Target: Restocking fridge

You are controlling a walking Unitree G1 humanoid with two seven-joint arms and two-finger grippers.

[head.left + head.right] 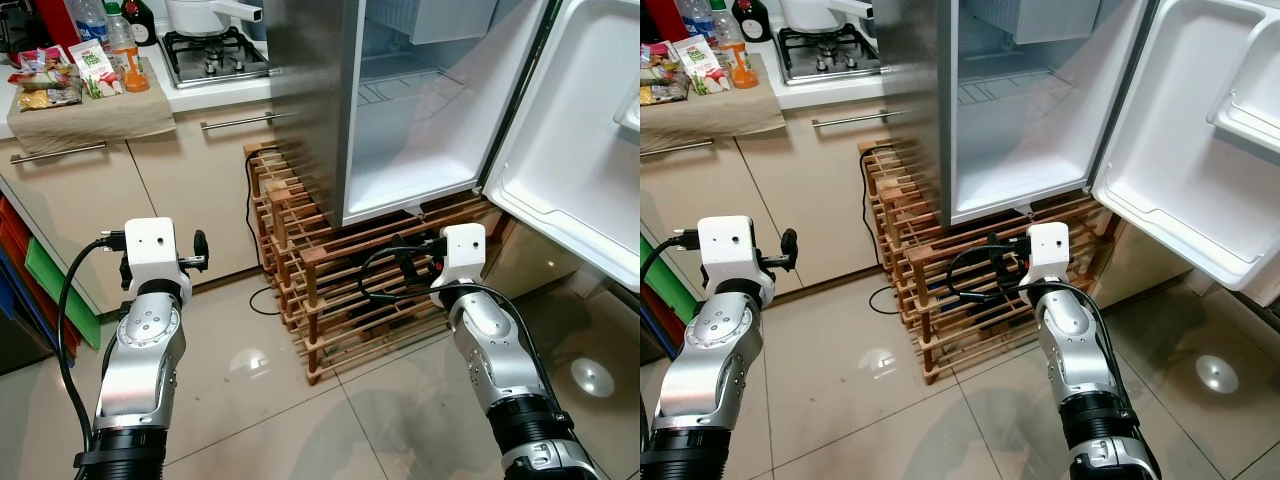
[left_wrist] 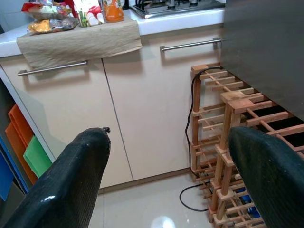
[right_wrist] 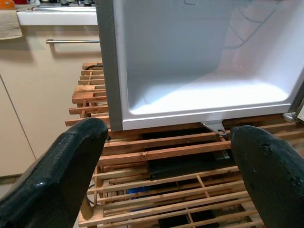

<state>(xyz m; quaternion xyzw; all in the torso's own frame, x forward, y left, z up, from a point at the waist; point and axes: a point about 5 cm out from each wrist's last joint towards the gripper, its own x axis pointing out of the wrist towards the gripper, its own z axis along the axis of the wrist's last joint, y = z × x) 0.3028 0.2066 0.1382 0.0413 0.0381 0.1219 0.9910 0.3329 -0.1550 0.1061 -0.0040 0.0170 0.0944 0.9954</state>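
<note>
The fridge stands open on a wooden rack, its lower compartment white and bare, its door swung out to the right. On the counter at the far left, an orange bottle, a carton and snack packets lie on a brown cloth. My left gripper is held open at waist height, facing the cabinet doors, with nothing in it. My right gripper is open and empty too, pointing at the fridge's bottom edge and the rack.
A gas hob with a white pot sits beside the fridge. A black cable hangs between cabinet and rack. Coloured boards stand at the far left. Tiled floor lies in front of me.
</note>
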